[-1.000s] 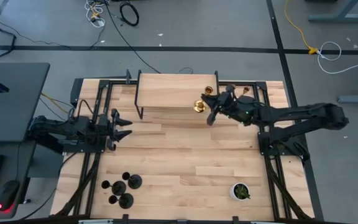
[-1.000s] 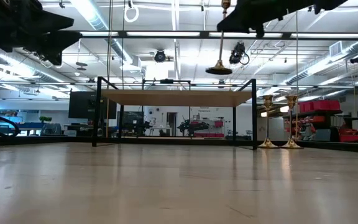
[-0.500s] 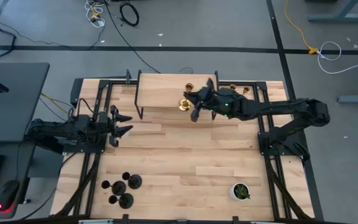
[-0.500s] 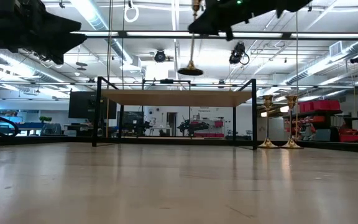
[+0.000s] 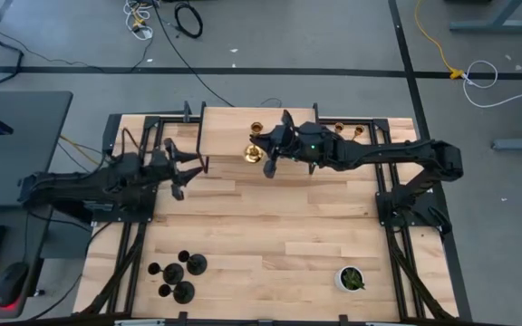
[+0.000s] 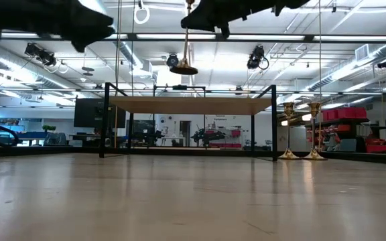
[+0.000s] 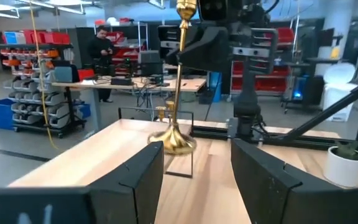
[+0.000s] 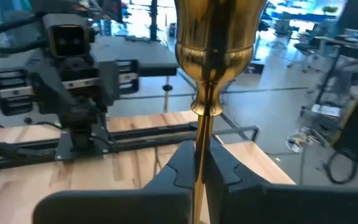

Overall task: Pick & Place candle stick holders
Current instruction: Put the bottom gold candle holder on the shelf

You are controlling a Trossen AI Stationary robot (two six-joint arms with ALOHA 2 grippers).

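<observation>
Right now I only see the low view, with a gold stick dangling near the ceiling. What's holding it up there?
Observer: The right gripper, shut on the gold holder by its thin stem.
Operator: Are there other sticks like it?
Observer: Yes, a cluster of black holders stands on the left arm's side, at the table edge far from the shelf.
Operator: What about the other arm?
Observer: The left gripper is open and empty, and it faces the held holder.

No lettering, label, brand or number can be read anywhere — not on the bench (image 5: 270, 226), the arms, or the red storage bins (image 7: 27, 38) in the room behind (too small and blurred to tell).
</observation>
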